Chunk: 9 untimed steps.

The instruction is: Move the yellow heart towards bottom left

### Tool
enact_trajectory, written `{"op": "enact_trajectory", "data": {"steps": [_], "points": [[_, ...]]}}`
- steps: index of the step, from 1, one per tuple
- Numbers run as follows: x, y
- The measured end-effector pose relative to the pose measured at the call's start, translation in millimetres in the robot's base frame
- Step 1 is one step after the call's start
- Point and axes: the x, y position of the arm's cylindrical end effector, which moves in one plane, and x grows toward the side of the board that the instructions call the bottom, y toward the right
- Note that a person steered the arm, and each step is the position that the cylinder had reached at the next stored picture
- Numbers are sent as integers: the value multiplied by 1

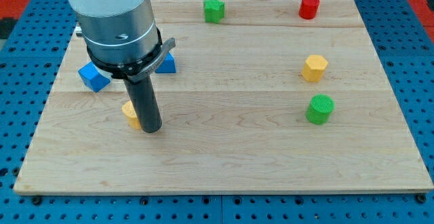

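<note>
Board: wooden table top (224, 163) lying on a blue perforated surface (27, 88); it fills most of the view.
My tip: lower end of the dark rod (150, 130), resting on the board in the left half of the view, below the large grey arm housing (115, 20).
Tip state: bare rod with no jaws; it holds nothing and stands against one block only.
Yellow heart (131, 113): left half of the board, directly on the view's left of my tip and touching or all but touching the rod. The rod hides its right part, so the heart outline is only partly readable.
Green cylinder (319, 109): right half of the board, well apart from my tip.
Blue cube (93, 77): near the left edge, above the yellow heart, apart from it.
Blue block (166, 64): just right of the arm housing and partly covered by it; shape cannot be told.
Yellow hexagon block (314, 68): right side, above the green cylinder, not touching it.
Green star block (214, 9): top edge, near the middle.
Red cylinder (309, 7): top edge, towards the view's right.
</note>
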Motion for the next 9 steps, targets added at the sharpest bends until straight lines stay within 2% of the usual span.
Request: {"op": "enact_trajectory", "data": {"steps": [1,2,3,5,7,8,9], "points": [[0,-8],[-25,51],[-49,51],[-31,-37],[-2,-57],[17,-90],[-28,-56]]}}
